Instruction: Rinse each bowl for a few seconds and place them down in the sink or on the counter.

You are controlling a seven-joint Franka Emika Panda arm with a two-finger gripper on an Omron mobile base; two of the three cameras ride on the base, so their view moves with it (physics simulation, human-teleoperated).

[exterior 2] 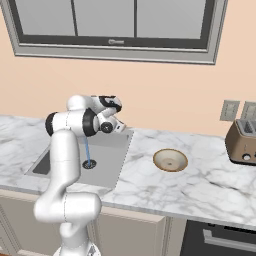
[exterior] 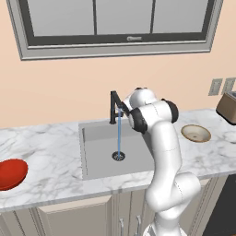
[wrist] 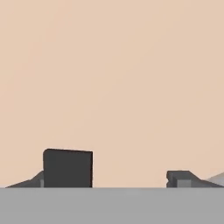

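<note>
Two bowls wait on the worktop, red (exterior: pixel 11 174) far to the gripper's (exterior 2: pixel 120 127) left, tan (exterior 2: pixel 170 160) near its right, while the gripper hangs empty with fingers (wrist: pixel 68 168) apart by the running faucet (exterior: pixel 114 105); both look stiff, glossy, probably slippery, best pinched at the rim.

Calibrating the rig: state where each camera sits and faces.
Left base view: behind-left, facing the grey rectangular sink; white arm lower right.
Right base view: behind-right, facing the round beige bowl; arm lower left.
Hand view: on the hand, facing the peach wall; open end effector at bottom.
Base views share sink, bowl, running water.
</note>
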